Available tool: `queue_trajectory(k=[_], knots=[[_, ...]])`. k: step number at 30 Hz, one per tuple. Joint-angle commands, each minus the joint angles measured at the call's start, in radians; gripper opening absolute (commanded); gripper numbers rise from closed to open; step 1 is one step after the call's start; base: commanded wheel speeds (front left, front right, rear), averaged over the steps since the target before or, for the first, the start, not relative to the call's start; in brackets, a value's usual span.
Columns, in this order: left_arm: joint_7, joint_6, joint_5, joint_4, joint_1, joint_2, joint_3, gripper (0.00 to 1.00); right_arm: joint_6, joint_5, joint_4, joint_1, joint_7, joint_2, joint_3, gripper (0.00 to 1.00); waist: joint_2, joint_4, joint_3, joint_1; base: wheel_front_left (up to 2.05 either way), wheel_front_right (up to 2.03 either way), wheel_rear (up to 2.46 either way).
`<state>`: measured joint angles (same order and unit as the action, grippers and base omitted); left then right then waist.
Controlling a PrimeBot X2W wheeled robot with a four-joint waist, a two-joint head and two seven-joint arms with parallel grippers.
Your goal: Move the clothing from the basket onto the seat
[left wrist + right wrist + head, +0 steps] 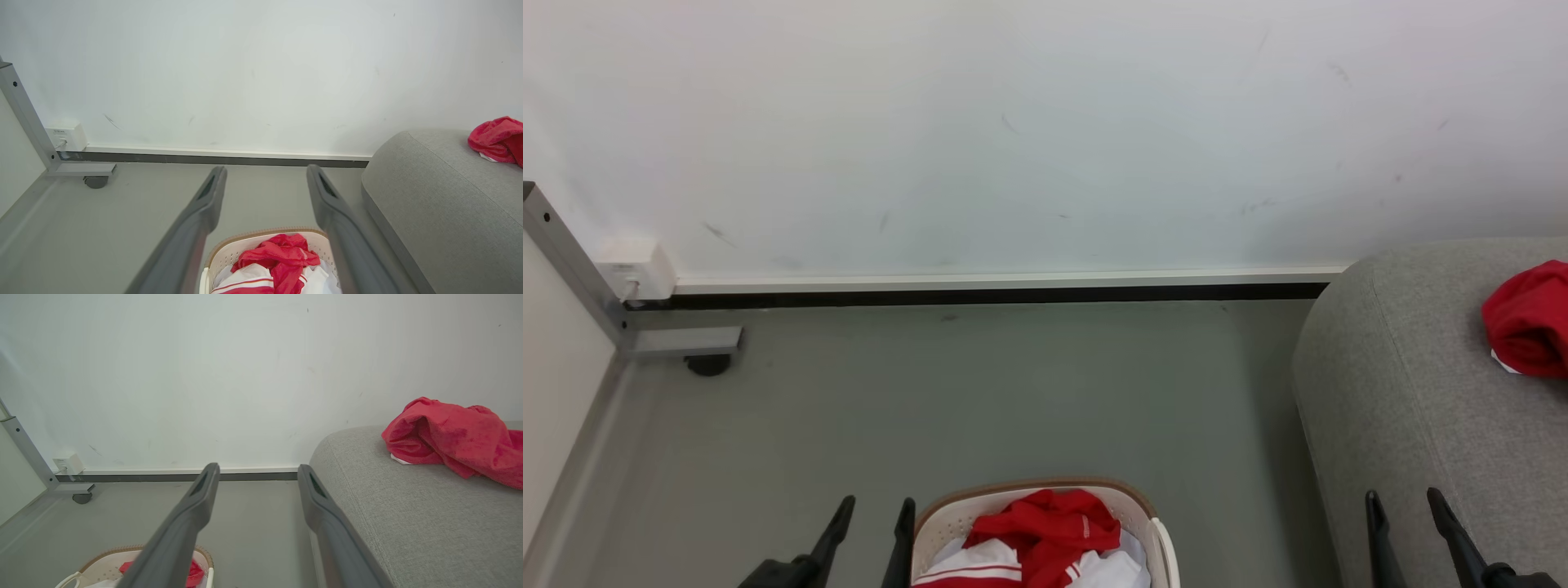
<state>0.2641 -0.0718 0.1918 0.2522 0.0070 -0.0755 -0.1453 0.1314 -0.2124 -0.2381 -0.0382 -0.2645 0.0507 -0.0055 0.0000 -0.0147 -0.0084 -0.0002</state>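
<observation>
Head view, clothing: soft bright red fabric clothing [1049, 527] with white stripes lies heaped in the rounded white perforated plastic basket [1029, 485] with a brown rim. The basket stands on the grey floor [1013, 392] at bottom centre.
Head view, seat: the large light grey woven-fabric seat [1405, 392] fills the right side, and a crumpled red garment [1531, 318] lies on top of it.
Head view, left gripper: the left gripper [878, 502] has its two long dark fingers apart and empty, just beside the basket's left rim.
Head view, right gripper: the right gripper [1403, 494] also has its fingers apart and empty. It is over the seat's near part, well apart from the basket.
Head view, nearer arm: the left, by my judgement.
Left wrist view, direction: the heap lies low between the spread fingers, so a reach would go forward and down.
Left wrist view, long axis: none is clear. The cloth is bunched, with a red fold uppermost and a striped white part nearer.
Left wrist view, open room: bare floor runs left to a grey metal frame leg on a caster [96, 181] by the white wall [261, 73]. The seat's rounded corner is near the basket's right side.
Right wrist view, basket: it is at lower left, partly hidden behind one finger.
Right wrist view, edges: the seat's rounded corner is just beside the other finger.
Right wrist view, landing room: bare upholstery lies between that corner and the red garment, likely enough for another piece.
</observation>
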Motion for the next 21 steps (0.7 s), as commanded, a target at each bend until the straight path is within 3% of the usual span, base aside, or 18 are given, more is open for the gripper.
queue_trajectory(k=[1,10,21], knots=[[0.001,-0.004,-0.013,-0.001,0.013,0.002,0.007,1.0,-0.001,-0.006,-0.004,-0.003,0.0,0.0,0.004,1.0,0.0,-0.003,0.002,0.0002,0.0,0.0,0.0],[0.0,-0.029,-0.066,0.031,-0.061,0.008,0.004,1.0,-0.001,-0.024,0.007,0.062,0.0,0.001,0.038,1.0,0.0,-0.067,0.091,0.0002,0.0,0.0,0.0],[-0.018,-0.051,-0.17,0.269,-0.36,-0.04,-0.134,1.0,-0.001,-0.083,0.03,0.195,0.0,0.0,0.112,1.0,0.0,-0.184,0.324,0.0002,0.0,0.0,0.0]])
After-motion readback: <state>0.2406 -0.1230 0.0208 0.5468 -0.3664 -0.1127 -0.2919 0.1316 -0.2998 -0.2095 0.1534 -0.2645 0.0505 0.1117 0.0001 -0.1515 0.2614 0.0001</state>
